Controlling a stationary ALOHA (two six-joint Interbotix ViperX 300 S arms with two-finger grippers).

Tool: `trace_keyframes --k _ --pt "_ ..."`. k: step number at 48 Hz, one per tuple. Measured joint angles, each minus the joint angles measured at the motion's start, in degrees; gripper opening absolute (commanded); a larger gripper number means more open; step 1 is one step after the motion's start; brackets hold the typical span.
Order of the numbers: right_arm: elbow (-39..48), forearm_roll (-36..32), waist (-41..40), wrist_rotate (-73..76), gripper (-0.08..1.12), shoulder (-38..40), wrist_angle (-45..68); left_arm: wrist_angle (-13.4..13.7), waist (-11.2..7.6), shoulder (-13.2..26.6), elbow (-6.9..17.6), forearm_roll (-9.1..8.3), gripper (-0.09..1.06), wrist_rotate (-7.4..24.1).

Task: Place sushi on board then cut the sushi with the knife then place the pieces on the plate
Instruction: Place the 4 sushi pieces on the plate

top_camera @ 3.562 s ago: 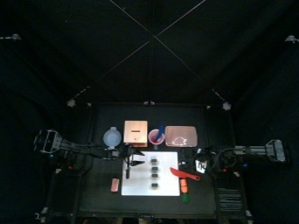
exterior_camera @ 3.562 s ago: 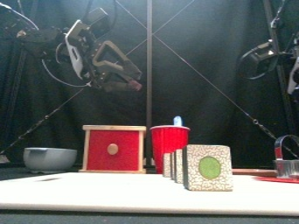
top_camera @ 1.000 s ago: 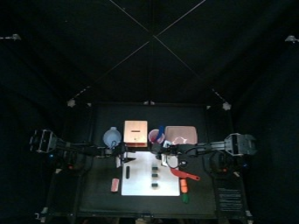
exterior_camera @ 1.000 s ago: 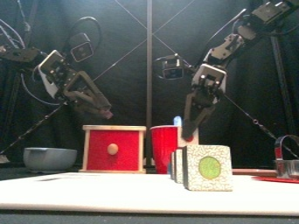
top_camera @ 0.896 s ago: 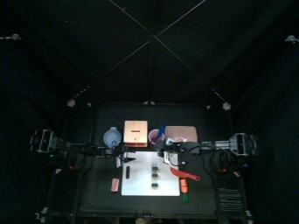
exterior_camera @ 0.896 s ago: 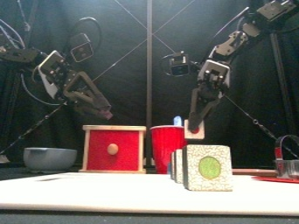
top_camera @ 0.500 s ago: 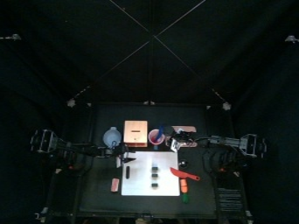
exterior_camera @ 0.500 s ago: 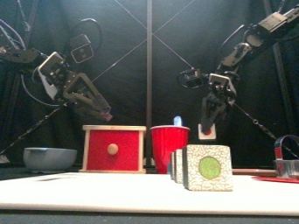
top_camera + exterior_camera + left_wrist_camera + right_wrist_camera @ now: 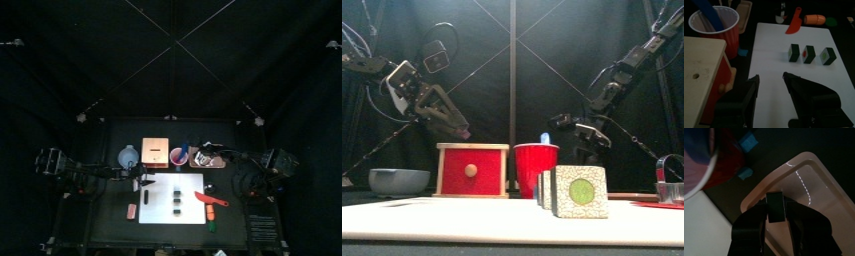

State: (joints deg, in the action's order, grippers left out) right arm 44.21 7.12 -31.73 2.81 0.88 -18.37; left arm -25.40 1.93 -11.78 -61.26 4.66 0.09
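Note:
Three dark green sushi pieces [image 9: 175, 200] [image 9: 809, 54] stand in a row on the white board [image 9: 190, 183]; from the front they show as one near block [image 9: 580, 190] with two more partly behind it. The red knife [image 9: 210, 198] [image 9: 794, 24] lies at the board's right edge. My right gripper [image 9: 202, 157] [image 9: 775, 198] is shut on another dark sushi piece [image 9: 775, 212], low over the pink plate [image 9: 214, 152] [image 9: 814, 175]. At the board's left back corner my left gripper [image 9: 146, 181] [image 9: 771, 87] hangs open with nothing in it.
Along the back stand the blue-grey bowl [image 9: 128, 157], the wooden box [image 9: 158, 151] and the red cup [image 9: 178, 155] with a blue knife [image 9: 707, 15]. An orange toy [image 9: 210, 212] lies by the board's right front. A small reddish toy [image 9: 131, 210] lies left of the board.
The right arm has carried its sushi piece from above the board back and to the right, lowering it over the pink plate. The left arm has shifted a little and come lower.

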Motion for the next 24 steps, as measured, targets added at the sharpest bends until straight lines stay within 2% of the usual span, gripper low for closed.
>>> trace_keyframes --k 12,24 --pt "0.26 -1.14 -0.53 0.0 0.9 -0.62 0.0 0.0 0.35 1.05 0.0 0.0 0.81 0.09" --pt "-0.09 -3.25 -0.53 -0.09 0.91 5.1 -4.31 0.0 0.44 1.23 0.44 0.0 0.81 0.09"
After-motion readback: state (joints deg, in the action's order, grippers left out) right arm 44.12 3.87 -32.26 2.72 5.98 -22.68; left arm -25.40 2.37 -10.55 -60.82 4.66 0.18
